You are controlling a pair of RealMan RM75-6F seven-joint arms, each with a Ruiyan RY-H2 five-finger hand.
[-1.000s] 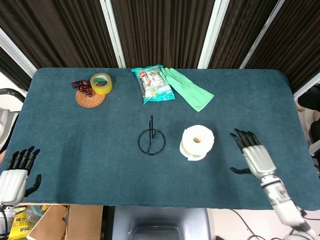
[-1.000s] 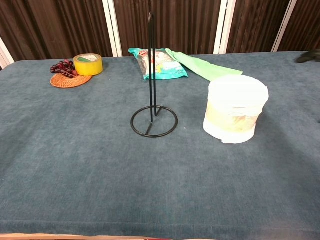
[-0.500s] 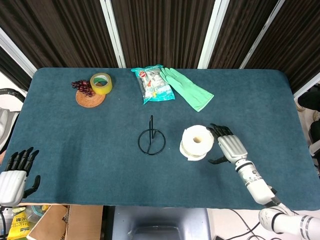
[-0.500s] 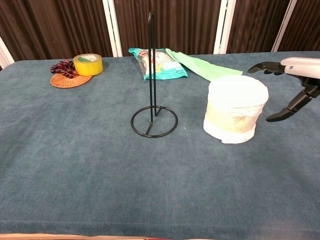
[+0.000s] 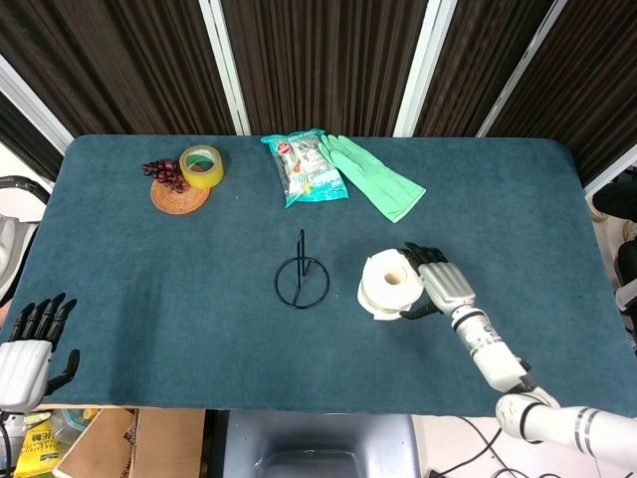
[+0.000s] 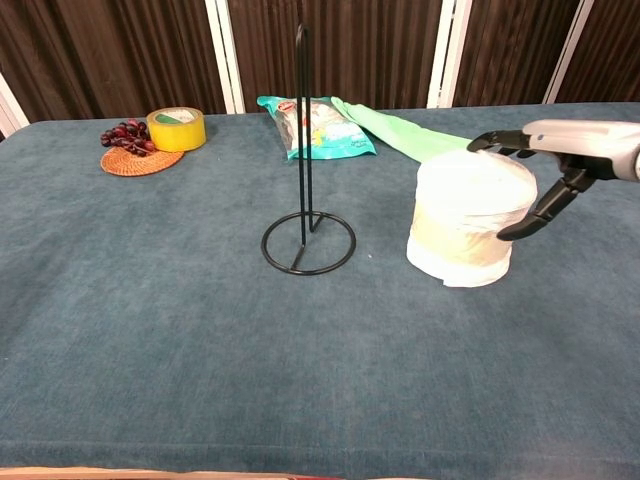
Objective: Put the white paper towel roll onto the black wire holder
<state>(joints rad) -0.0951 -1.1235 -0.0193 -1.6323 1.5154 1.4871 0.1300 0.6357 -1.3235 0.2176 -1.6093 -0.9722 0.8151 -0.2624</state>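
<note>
The white paper towel roll [image 5: 389, 283] [image 6: 468, 217] stands on end on the blue table, right of centre. The black wire holder [image 5: 302, 278] [image 6: 304, 180], a ring base with an upright post, stands just left of it. My right hand [image 5: 438, 282] [image 6: 549, 165] has come up against the roll's right side, fingers spread over its top edge and thumb by its side; I cannot tell whether it touches the roll. My left hand [image 5: 28, 339] lies open at the table's near left corner, holding nothing.
At the back lie a snack bag [image 5: 307, 166], a green rubber glove [image 5: 375, 178], and a yellow tape roll [image 5: 201, 165] with grapes [image 5: 164, 172] on a woven coaster [image 5: 180, 194]. A cardboard box [image 5: 129, 438] sits below the table's front edge.
My right hand has moved left across the table to the roll's right side, with its fingers now over the top edge. The roll, holder and left hand have stayed put.
</note>
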